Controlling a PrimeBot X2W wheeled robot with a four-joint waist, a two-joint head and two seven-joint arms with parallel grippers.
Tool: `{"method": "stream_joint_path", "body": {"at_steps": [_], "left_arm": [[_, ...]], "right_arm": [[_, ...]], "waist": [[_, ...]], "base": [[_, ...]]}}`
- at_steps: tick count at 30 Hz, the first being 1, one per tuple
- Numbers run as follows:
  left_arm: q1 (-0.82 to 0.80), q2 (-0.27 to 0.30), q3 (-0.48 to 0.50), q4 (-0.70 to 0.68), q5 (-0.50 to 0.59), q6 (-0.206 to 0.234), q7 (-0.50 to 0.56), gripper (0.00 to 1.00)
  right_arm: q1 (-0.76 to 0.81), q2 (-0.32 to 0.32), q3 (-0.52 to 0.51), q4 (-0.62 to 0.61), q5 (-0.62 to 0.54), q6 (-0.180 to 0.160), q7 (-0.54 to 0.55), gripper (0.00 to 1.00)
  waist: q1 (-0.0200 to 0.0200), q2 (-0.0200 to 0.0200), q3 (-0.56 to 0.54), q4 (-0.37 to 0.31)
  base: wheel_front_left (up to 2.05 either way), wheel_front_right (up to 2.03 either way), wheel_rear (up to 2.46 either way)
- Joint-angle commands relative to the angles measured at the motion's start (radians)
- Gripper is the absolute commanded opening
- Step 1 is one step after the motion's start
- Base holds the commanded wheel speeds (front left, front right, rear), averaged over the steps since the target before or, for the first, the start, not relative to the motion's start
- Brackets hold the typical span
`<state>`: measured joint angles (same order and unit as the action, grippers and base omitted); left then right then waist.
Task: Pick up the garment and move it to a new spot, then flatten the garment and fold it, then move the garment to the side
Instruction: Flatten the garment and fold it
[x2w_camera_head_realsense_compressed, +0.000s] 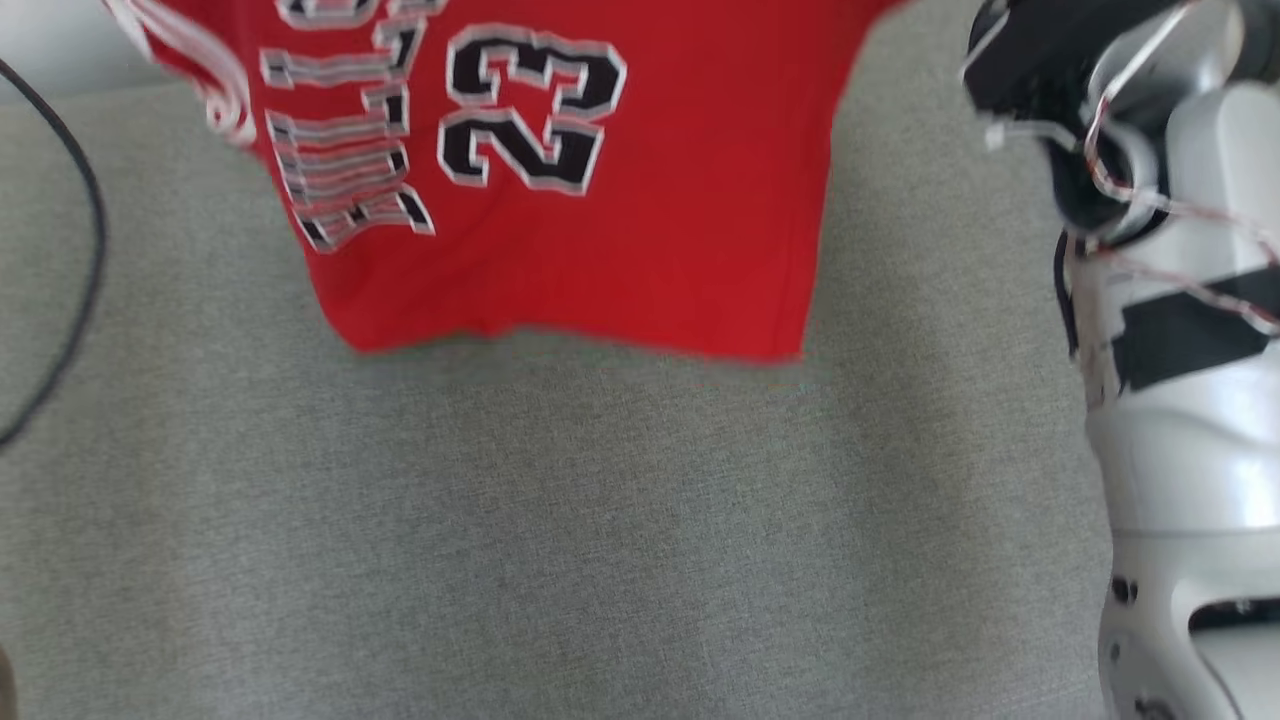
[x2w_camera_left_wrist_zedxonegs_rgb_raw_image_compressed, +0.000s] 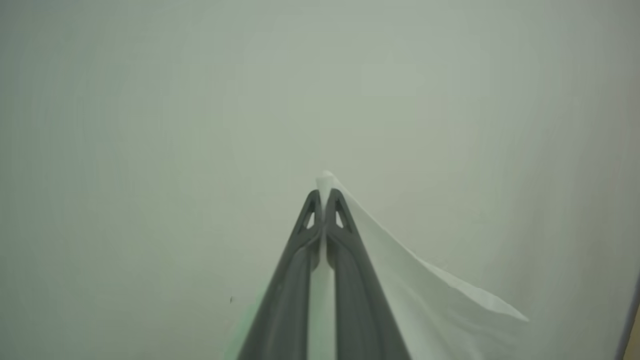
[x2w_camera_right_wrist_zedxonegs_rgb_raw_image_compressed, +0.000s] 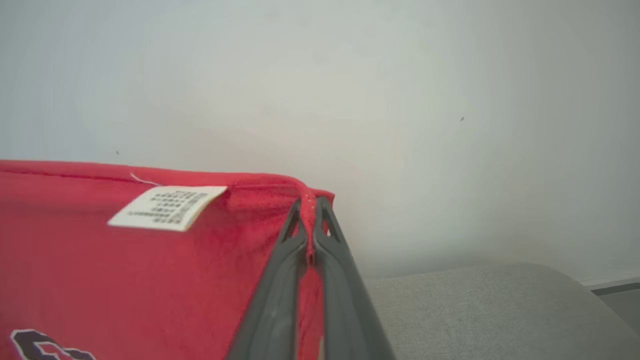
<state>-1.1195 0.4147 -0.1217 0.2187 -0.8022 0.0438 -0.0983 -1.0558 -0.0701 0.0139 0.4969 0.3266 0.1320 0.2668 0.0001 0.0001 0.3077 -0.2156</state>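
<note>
My right pincer (x2w_camera_right_wrist_zedxonegs_rgb_raw_image_compressed: 311, 205) is pressed together on the top hem of the garment (x2w_camera_right_wrist_zedxonegs_rgb_raw_image_compressed: 125, 265), a thin ridge of red cloth nipped between the dark, tapering fingers. My left pincer (x2w_camera_left_wrist_zedxonegs_rgb_raw_image_compressed: 324, 197) is pressed together too, pinching a pale fold of the garment that hangs away from it in a flat, sharp-edged sheet; there the cloth looks almost white.

The garment hangs in the air between the two, over the grey surface (x2w_camera_head_realsense_compressed: 600, 550). It is a red jersey of soft, slightly fuzzy knit with black, white-edged lettering and the number 23 (x2w_camera_head_realsense_compressed: 530, 110) sideways in the head view. Its lower edge is blurred. A small white care label (x2w_camera_right_wrist_zedxonegs_rgb_raw_image_compressed: 167, 207) with fine print lies against the red just below the hem.

The surface is covered in coarse grey woven fabric with a faint heathered grain, and it ends in a rounded edge. Behind it stands a plain, smooth, off-white wall (x2w_camera_right_wrist_zedxonegs_rgb_raw_image_compressed: 400, 100). A thin black cable (x2w_camera_head_realsense_compressed: 90, 220) curves across the left of the fabric. My glossy white forearm (x2w_camera_head_realsense_compressed: 1190, 450), with its black joints and thin wires, stands at the right.
</note>
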Motion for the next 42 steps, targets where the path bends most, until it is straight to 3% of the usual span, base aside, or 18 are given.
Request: {"method": "stream_joint_path", "body": {"at_steps": [1, 8, 15, 24, 28, 32, 42], "left_arm": [[-0.054, 0.006, 0.02, 0.005, 0.003, 0.008, -0.023, 0.0], [-0.253, 0.018, 0.038, 0.002, 0.042, -0.008, -0.098, 0.0], [-0.411, -0.017, 0.052, -0.031, 0.036, -0.113, -0.158, 0.0], [-0.304, -0.07, 0.044, -0.084, 0.004, -0.171, -0.167, 0.0], [-0.211, -0.074, 0.032, -0.125, -0.051, -0.176, -0.167, 0.0], [-0.016, -0.056, 0.039, -0.207, -0.148, -0.173, -0.137, 0.0], [0.391, -0.063, 0.113, -0.397, -0.31, -0.105, -0.058, 0.0]], "right_arm": [[-0.052, 0.008, -0.017, 0.019, -0.008, -0.003, -0.03, 0.0], [-0.238, 0.019, -0.102, 0.068, -0.009, -0.003, -0.177, 0.0], [-0.335, 0.018, -0.112, 0.082, -0.088, -0.003, -0.376, 0.0], [-0.295, 0.018, -0.153, 0.1, -0.28, -0.003, -0.505, 0.0], [-0.258, 0.003, -0.114, 0.108, -0.282, -0.003, -0.511, 0.0], [-0.166, -0.06, -0.016, 0.097, -0.219, -0.003, -0.466, 0.0], [0.138, -0.152, 0.099, -0.063, -0.04, -0.003, -0.191, 0.0]], "waist": [[-0.0001, -0.0001, 0.051, -0.02], [-0.0001, -0.0001, 0.133, -0.035], [-0.0001, -0.0001, 0.195, -0.042], [-0.0001, -0.0001, 0.296, -0.012], [-0.0001, -0.0001, 0.292, 0.004], [-0.0001, -0.0001, 0.236, 0.029], [-0.0001, -0.0001, 0.05, 0.076]], "base": [[0.0, 0.0, 0.0], [0.0, 0.0, 0.0], [0.0, 0.0, 0.0], [0.0, 0.0, 0.0], [0.0, 0.0, 0.0], [0.0, 0.0, 0.0], [0.0, 0.0, 0.0]]}}
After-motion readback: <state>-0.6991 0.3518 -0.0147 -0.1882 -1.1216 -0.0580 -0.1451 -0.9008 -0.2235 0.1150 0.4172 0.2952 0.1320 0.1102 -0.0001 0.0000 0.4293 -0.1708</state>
